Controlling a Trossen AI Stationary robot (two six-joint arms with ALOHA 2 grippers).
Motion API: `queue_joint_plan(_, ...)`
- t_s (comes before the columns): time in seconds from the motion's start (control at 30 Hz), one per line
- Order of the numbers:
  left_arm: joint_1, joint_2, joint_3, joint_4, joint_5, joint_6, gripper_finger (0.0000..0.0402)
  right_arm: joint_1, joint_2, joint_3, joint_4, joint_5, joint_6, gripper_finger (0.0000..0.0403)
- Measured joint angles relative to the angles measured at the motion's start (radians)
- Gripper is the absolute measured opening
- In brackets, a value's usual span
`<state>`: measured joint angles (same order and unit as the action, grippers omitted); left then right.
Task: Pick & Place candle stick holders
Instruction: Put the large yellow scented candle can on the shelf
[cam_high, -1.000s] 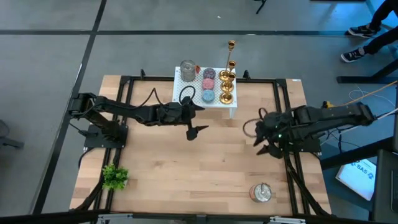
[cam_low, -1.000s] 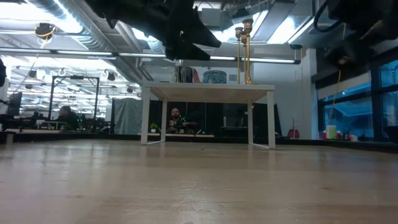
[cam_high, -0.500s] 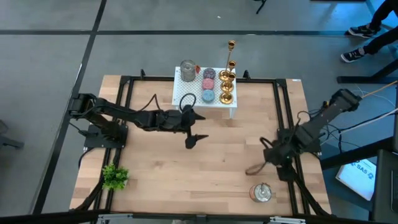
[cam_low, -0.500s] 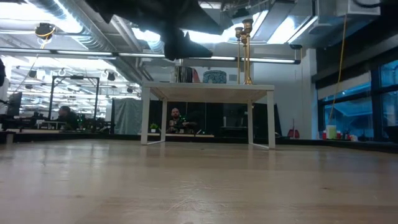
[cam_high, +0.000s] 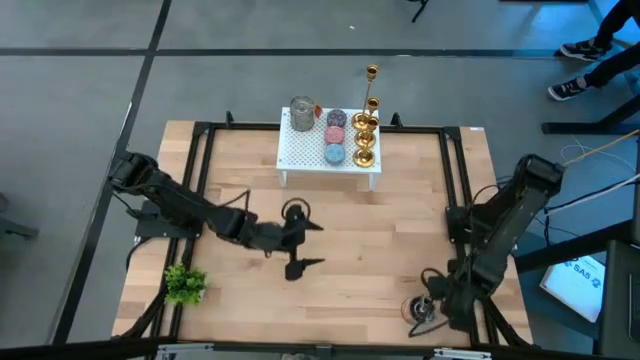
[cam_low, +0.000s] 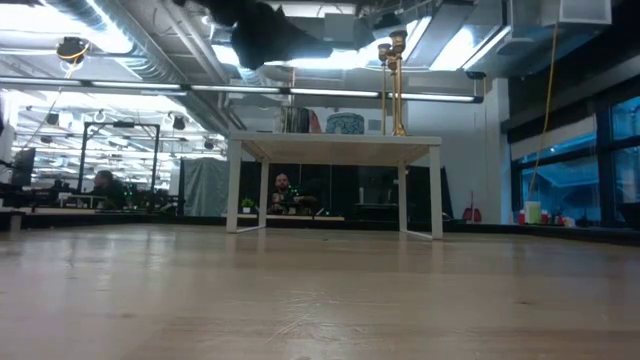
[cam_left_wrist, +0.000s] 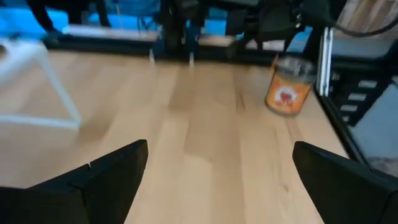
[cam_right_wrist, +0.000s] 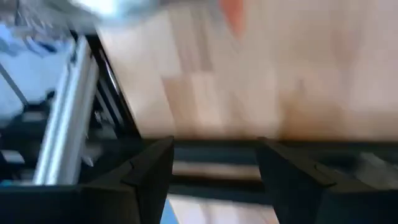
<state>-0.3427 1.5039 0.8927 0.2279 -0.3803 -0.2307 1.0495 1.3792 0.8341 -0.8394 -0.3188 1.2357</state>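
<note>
Several gold candle stick holders stand on their round bases at the right end of a small white stand at the table's far middle; the low view shows their tall stems. My left gripper hovers open over the table's middle, nearer than the stand, with nothing between its fingers. At the table's near right, my right gripper is open and tipped downward beside a silver tin. Its wrist view is blurred and shows nothing between the fingers.
The stand also carries a silver tin and flat pink, blue and purple discs. A small green plant sits at the near left corner. A black frame runs along the table's sides. The tin's orange label shows ahead of my left gripper.
My left gripper has swung away from the white stand toward the table's near edge, staying open. My right gripper has swung from the right middle toward the near edge, down to the silver tin, tipping downward and rolling as it went, still open.
</note>
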Motion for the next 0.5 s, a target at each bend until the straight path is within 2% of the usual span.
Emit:
queue_joint_plan(0.13,-0.043,0.045,0.0,-0.046,-0.048,-0.078,0.04,0.0,0.096,-0.001,0.113,0.056,0.018,0.0232)
queue_joint_plan(0.23,-0.056,0.075,-0.001,-0.093,-0.044,-0.144,0.04,-0.022,0.157,-0.001,0.158,0.072,0.021,0.0232)
queue_joint_plan(0.5,-0.059,0.13,-0.001,-0.209,0.124,-0.31,0.04,-0.143,0.243,-0.001,0.335,0.102,-0.023,0.0232)
